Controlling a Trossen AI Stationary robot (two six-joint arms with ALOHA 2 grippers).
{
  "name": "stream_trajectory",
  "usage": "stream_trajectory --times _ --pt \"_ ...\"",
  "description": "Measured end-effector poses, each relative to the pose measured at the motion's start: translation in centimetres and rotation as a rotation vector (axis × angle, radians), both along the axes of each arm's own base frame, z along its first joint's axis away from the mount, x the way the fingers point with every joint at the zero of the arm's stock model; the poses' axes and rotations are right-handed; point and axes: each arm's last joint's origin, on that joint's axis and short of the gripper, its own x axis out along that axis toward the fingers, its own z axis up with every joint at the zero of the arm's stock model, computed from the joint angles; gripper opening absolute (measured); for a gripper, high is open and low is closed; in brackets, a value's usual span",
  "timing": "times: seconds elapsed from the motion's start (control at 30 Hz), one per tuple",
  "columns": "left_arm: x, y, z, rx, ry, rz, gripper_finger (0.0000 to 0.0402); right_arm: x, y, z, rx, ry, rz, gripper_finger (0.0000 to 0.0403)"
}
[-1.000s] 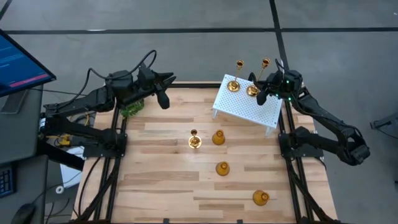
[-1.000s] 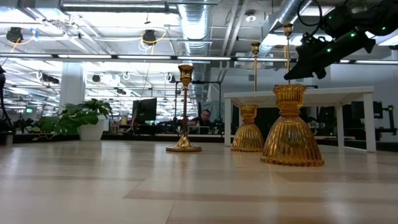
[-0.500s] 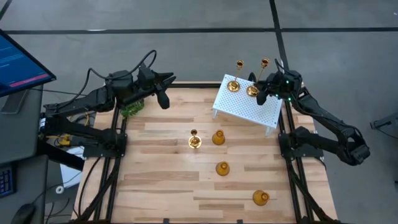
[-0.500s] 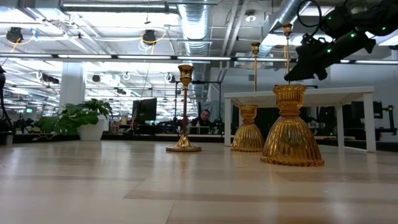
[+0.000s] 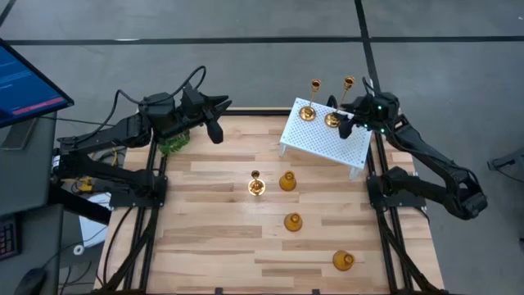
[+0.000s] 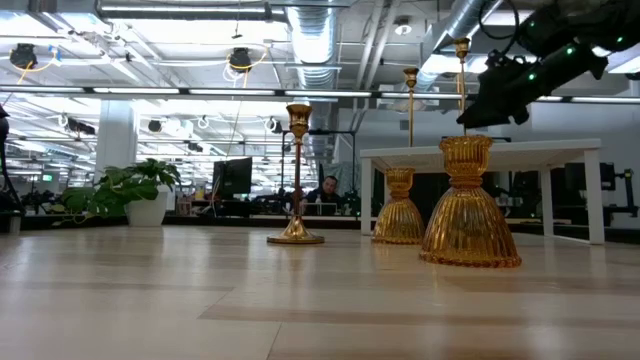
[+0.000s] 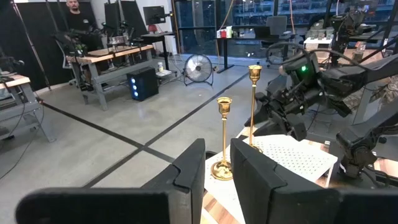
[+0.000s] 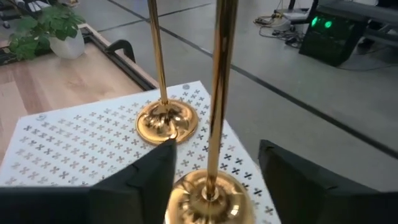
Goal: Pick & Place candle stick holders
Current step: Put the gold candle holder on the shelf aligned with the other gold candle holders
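Two tall brass candle stick holders (image 5: 307, 111) (image 5: 332, 118) stand by their round bases on the white perforated stand (image 5: 323, 141) at the far right. My right gripper (image 8: 216, 163) is open, one finger on each side of the nearer stick's thin stem (image 8: 219, 93), apart from it. A third tall stick (image 5: 256, 186) and three squat amber holders (image 5: 287, 181) (image 5: 292, 221) (image 5: 343, 260) stand on the wooden table. My left gripper (image 5: 217, 124) hovers at the far left, fingers slightly apart, with nothing between them.
A green leafy plant (image 5: 172, 144) sits at the table's far left corner, under the left arm. A monitor (image 5: 24, 82) stands off the table's left side. The near left half of the wooden table (image 5: 205, 246) is bare board.
My right gripper has opened and let go of the tall stick's stem. The stick stays upright on the white stand, next to the other one. The gripper has drawn back slightly, upward and toward the table's right edge.
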Motion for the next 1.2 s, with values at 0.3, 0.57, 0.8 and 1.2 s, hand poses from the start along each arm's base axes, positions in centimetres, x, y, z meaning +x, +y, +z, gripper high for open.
stream_trajectory --times 0.3,0.57,0.8,1.2 --pt "0.0 0.0 -0.7 -0.023 0.065 -0.001 0.0076 -1.6 2.5 3.4 -0.030 0.053 -0.004 0.0232" --pt "-1.0 -0.6 -5.3 -0.261 0.487 -0.127 0.0100 -4.0 6.7 4.6 0.015 0.082 -0.002 0.0213" --pt "-0.3 -0.9 -11.7 -0.532 0.671 -0.185 0.0184 -5.6 9.4 5.0 -0.004 0.006 -0.027 0.0219" --pt "3.5 -1.5 -20.6 -0.533 0.509 -0.369 0.0264 -6.3 10.5 5.4 -0.039 -0.050 -0.038 0.0224"
